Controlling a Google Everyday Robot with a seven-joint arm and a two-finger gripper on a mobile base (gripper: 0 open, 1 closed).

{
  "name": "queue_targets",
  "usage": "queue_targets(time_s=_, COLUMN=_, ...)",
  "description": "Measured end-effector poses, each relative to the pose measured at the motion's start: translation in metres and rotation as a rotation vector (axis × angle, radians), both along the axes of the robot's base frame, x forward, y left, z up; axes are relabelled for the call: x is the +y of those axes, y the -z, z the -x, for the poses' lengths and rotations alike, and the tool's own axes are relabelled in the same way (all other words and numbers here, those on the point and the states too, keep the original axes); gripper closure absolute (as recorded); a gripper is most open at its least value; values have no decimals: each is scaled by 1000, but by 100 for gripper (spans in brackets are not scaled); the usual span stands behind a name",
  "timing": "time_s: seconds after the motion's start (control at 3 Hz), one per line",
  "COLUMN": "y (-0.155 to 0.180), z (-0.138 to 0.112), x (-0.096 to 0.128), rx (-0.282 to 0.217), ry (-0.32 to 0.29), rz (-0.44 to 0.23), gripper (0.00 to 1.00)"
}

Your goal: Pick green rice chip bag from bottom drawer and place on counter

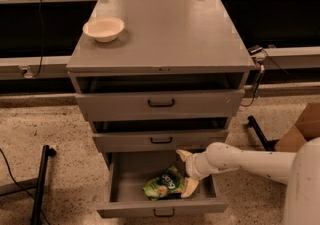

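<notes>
The green rice chip bag (164, 185) lies crumpled on the floor of the bottom drawer (162, 212), which is pulled open. My gripper (183, 173) reaches into the drawer from the right, at the bag's right end. It is open: one cream fingertip (181, 154) is toward the drawer's back, and the other (189, 188) rests near the front against the bag's edge. The bag is not lifted. The counter (170, 34) is the grey top of the cabinet.
A white bowl (103, 28) stands on the counter's back left corner. The two upper drawers (160, 103) are slightly ajar. My white arm (255, 161) crosses in from the right. A cardboard box (305, 129) and a dark stand leg (40, 184) are on the floor.
</notes>
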State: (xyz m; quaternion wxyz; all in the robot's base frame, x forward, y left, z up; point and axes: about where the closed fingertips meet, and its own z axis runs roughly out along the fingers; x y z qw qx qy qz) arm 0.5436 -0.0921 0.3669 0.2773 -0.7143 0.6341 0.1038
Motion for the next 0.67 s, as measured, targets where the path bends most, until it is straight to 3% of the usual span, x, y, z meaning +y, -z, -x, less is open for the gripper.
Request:
queue_targets(time_s=0.33, y=34, z=-12, x=-2, rx=3, ry=-8, rz=28, gripper=15)
queue_targets(time_s=0.67, y=61, z=-20, x=-3, rx=17, ry=-33, rz=42, gripper=37)
